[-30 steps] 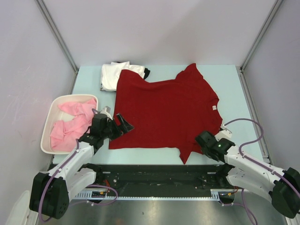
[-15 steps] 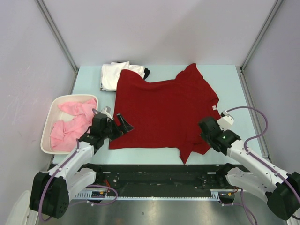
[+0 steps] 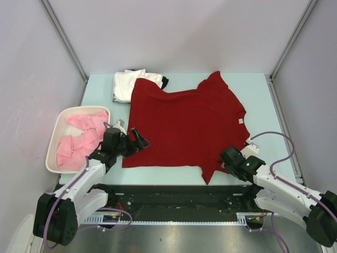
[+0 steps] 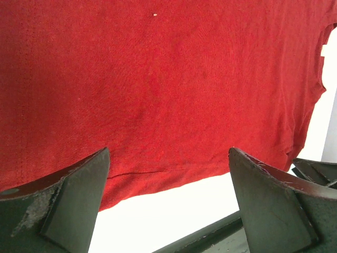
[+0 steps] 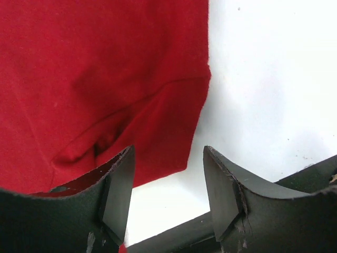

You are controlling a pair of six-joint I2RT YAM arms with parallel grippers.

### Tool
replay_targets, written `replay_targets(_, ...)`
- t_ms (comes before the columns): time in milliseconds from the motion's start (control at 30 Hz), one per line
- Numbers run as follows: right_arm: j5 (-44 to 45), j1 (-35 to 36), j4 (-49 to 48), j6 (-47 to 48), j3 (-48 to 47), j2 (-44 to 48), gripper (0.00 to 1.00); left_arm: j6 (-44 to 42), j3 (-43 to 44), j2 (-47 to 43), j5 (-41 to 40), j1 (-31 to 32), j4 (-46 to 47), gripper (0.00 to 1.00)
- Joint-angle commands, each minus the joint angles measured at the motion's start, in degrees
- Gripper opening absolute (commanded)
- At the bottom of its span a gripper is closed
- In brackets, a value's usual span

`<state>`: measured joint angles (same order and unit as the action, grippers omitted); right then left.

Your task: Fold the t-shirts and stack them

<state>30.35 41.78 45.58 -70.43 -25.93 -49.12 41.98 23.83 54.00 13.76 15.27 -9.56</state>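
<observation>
A dark red t-shirt [image 3: 184, 124] lies spread flat across the middle of the table. My left gripper [image 3: 138, 139] is open at the shirt's near left corner. In the left wrist view its jaws [image 4: 168, 153] stand wide apart over the hem [image 4: 158, 174], with nothing between them. My right gripper [image 3: 227, 157] is at the near right sleeve. In the right wrist view it [image 5: 167, 150] is open, and the sleeve's edge [image 5: 174, 126] lies on the table just ahead of the fingers. A white t-shirt [image 3: 126, 84] sits folded at the far left with a black one [image 3: 165, 81] showing under it.
A white basket [image 3: 52, 147] at the left edge holds a crumpled pink t-shirt [image 3: 81, 137]. The red shirt overlaps the folded white one. The dark base rail [image 3: 174, 197] runs along the near edge, close behind both grippers.
My right gripper went forward over the sleeve half a second ago, then came back towards the near edge with its jaws apart. The red shirt lies as before. The left arm has not moved.
</observation>
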Motion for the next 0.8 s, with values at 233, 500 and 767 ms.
replay_targets(233, 2.1, 0.4, -4.0, -2.8, 2.6, -2.0, 0.51, -1.5, 1.1, -0.7, 0.3, 0.3, 0.2, 0.99)
replay_targets(500, 1.0, -0.2, -7.3, -2.0, 2.2, -4.9, 0.00, -1.8, 1.1, -0.6, 0.0, 0.3, 0.0, 0.99)
replay_targets(767, 5.2, -1.6, -3.7, 3.5, -6.4, -1.0, 0.00, -1.7, 1.4, -0.1, 0.0, 0.3, 0.1, 0.99)
